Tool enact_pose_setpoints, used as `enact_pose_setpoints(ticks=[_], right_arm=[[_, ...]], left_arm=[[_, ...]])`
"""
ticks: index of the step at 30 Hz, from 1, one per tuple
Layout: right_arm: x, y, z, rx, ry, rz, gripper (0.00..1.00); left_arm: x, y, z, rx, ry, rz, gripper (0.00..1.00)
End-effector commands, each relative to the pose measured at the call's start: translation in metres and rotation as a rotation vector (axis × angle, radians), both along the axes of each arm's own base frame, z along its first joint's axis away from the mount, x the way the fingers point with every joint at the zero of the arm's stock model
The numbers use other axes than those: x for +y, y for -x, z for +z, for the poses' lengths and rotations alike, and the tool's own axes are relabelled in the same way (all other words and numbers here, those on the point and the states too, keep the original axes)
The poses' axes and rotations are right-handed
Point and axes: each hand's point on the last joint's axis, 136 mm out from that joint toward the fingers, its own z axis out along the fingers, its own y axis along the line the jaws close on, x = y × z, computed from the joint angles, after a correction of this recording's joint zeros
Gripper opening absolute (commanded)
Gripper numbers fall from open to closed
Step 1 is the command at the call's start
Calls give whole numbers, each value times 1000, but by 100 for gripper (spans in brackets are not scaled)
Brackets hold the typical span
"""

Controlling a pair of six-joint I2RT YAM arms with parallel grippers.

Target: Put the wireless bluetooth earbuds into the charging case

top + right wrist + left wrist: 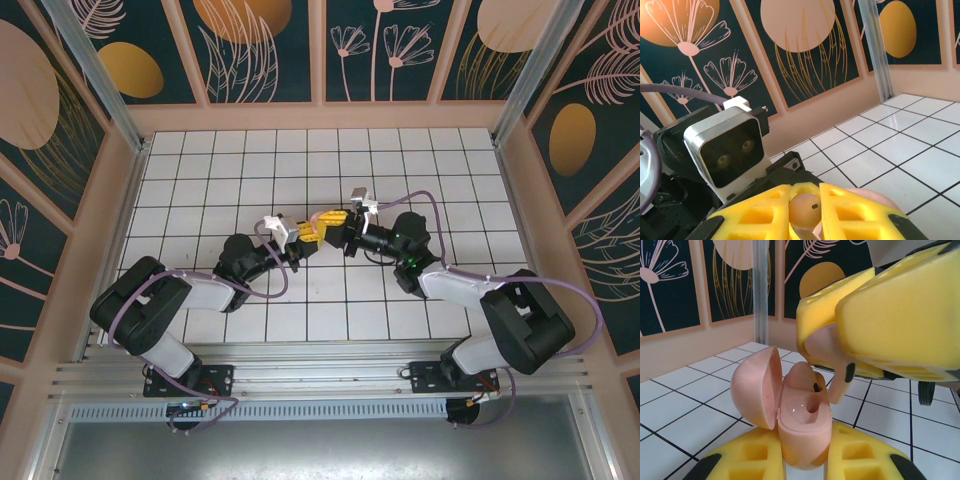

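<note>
My left gripper (807, 436) is shut on the pink charging case (802, 427) and holds it upright, its lid (755, 387) swung open to the left. One pink earbud (801, 376) sits in the case's far socket; the near socket (812, 407) is empty. Just above and to the right, my right gripper (822, 325) is shut on the other earbud (832, 357), whose stem hangs beside the case's right rim. From the right wrist, that earbud (806, 210) shows pinched between the yellow fingers (760, 215). Seen from the top, both grippers (305, 236) (332, 218) meet at the table's centre.
The white tiled table (250, 170) is ringed by peach walls (320, 115) with dark floral panels. An aluminium post (760, 290) stands in the far corner. The left wrist camera housing (727, 150) sits close in front of my right gripper.
</note>
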Motion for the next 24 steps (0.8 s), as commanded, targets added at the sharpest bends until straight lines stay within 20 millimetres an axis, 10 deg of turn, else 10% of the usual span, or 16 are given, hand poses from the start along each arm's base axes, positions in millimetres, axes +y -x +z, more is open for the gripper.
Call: enact_pose_setpoints(ticks=[1, 24], right_arm=[[-6, 0, 19, -61, -55, -50, 19], [-6, 2, -3, 6, -40, -85, 18]], left_arm=[[-6, 3, 14, -64, 14, -16, 12], [0, 6, 46, -127, 65, 7, 12]])
